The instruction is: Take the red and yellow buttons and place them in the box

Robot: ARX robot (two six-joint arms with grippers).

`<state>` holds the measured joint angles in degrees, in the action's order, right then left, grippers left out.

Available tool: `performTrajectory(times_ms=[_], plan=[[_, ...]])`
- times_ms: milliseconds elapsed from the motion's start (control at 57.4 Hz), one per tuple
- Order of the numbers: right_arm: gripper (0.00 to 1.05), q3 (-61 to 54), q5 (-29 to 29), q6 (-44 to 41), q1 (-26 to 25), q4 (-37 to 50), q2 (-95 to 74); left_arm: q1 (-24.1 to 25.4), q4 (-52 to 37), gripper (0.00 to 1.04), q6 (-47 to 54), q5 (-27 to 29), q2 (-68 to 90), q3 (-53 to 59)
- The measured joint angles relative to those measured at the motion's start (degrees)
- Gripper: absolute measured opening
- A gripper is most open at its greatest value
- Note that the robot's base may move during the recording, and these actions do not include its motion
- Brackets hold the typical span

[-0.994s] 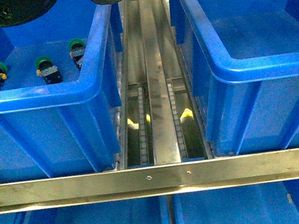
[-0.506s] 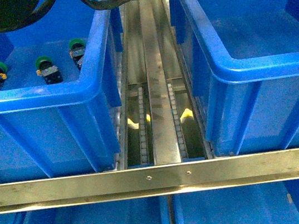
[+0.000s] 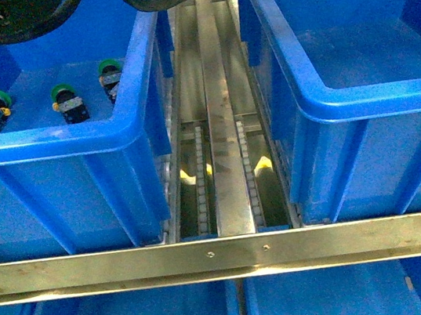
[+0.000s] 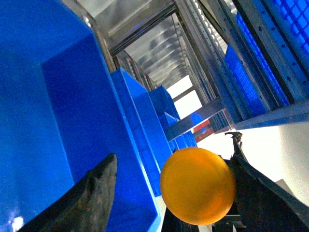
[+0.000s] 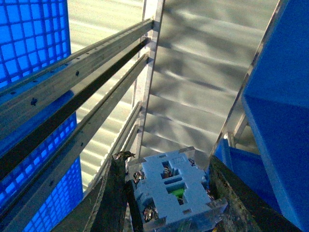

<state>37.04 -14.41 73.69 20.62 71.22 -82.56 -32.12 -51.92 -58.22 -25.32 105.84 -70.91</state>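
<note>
In the left wrist view my left gripper (image 4: 175,153) is shut on the yellow button (image 4: 197,186), whose round yellow cap faces the camera between the dark fingers (image 4: 99,186). In the right wrist view my right gripper (image 5: 166,162) is shut on the red button (image 5: 174,191). Only its pale blue-grey switch body with screw terminals shows, and the red cap is hidden. A blue box (image 3: 360,95) at the right of the front view holds nothing visible. Neither gripper's jaws show in the front view.
A blue box (image 3: 57,137) at the left holds three green-capped switches (image 3: 67,102). A metal roller rail (image 3: 221,124) runs between the two boxes, and a steel crossbar (image 3: 225,254) spans the front. Dark arm parts and a cable (image 3: 147,0) hang along the top edge.
The dark arm parts along the top edge of the front view have shifted, and the one at the upper right corner has left the view. The green switches lie as before.
</note>
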Motion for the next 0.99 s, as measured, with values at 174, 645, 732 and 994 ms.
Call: performTrajectory(times_ms=[174,645,732,994], plan=[[0.4,-1.46,-0.39,-0.42,-0.09,-0.11,-1.38,0.35,0.15,0.98,2.47,0.94,-0.35,-1.66],[0.4,-2.54,1.86,-9.01,1.99,-8.72,1.25,6.47,11.8,0.97,24.79,10.08,-23.56,14.67],[0.4,-1.75,2.45,-11.87,3.08,-10.88,2.43,8.11,13.62,0.97,27.23,11.98,-32.33,20.83],[0.4,1.99,0.26,-26.05,5.77,-19.45,4.46,3.98,25.38,0.97,33.14,21.24,-56.3,36.59]])
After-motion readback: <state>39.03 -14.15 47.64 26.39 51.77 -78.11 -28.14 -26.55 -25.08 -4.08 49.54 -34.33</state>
